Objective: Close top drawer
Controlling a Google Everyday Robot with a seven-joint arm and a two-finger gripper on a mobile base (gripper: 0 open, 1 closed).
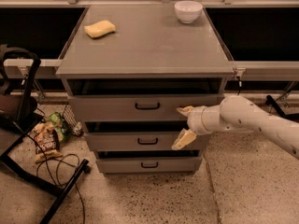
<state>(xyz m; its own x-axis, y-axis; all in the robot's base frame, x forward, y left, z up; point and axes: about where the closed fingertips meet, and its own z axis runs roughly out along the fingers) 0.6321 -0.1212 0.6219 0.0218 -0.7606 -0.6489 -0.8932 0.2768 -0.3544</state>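
The top drawer is the uppermost of three grey drawer fronts in the metal cabinet, with a small black bar handle at its centre. It stands slightly pulled out, with a dark gap showing above its front. My gripper reaches in from the right on a white arm, at the right end of the top drawer's front. Its two cream fingers are spread open, the upper fingertip against the drawer front and the lower one over the middle drawer. It holds nothing.
A yellow sponge and a white bowl sit on the cabinet top. The middle drawer and bottom drawer also stand slightly out. A black frame, cables and snack bags lie on the floor at left.
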